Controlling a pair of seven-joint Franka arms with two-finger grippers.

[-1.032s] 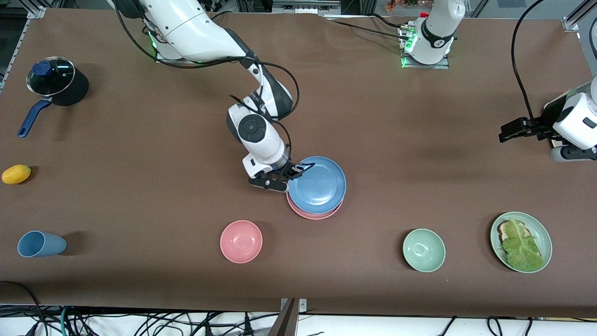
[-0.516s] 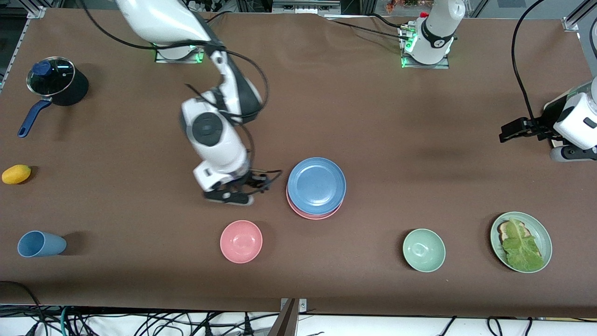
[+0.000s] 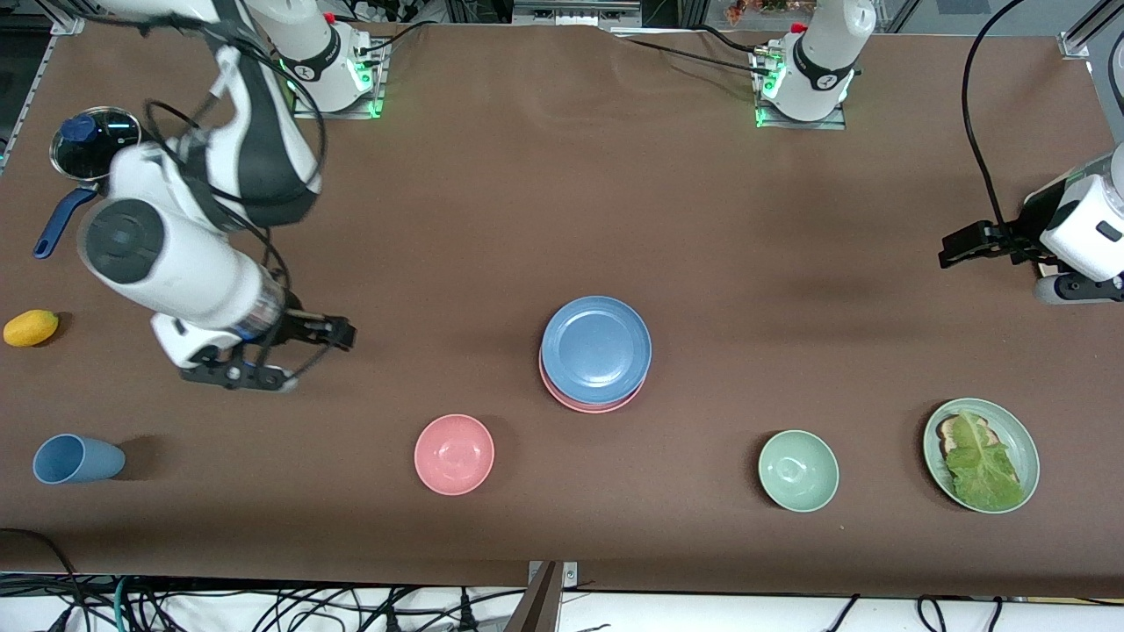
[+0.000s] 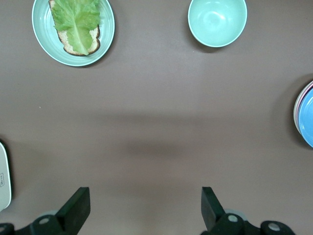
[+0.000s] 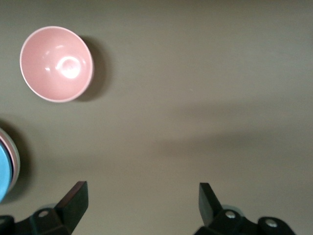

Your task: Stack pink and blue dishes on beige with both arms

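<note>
The blue plate (image 3: 596,342) lies on top of the pink plate (image 3: 583,405) in the middle of the table. In both wrist views a pale rim (image 4: 296,110) shows under the pink one at the stack's edge (image 5: 14,161); the beige plate is otherwise hidden. My right gripper (image 3: 332,333) hangs open and empty (image 5: 142,196) over bare table toward the right arm's end, well apart from the stack. My left gripper (image 3: 955,248) waits open and empty (image 4: 145,205) over the left arm's end of the table.
A pink bowl (image 3: 454,454) and a pale green bowl (image 3: 798,470) stand nearer the camera than the stack. A green plate with lettuce (image 3: 981,455) sits toward the left arm's end. A blue cup (image 3: 75,459), a yellow fruit (image 3: 31,327) and a lidded pot (image 3: 101,154) sit toward the right arm's end.
My right gripper let go of the blue plate's rim and swung away toward the right arm's end of the table. The blue plate settled flat on the pink one. The left arm stayed still.
</note>
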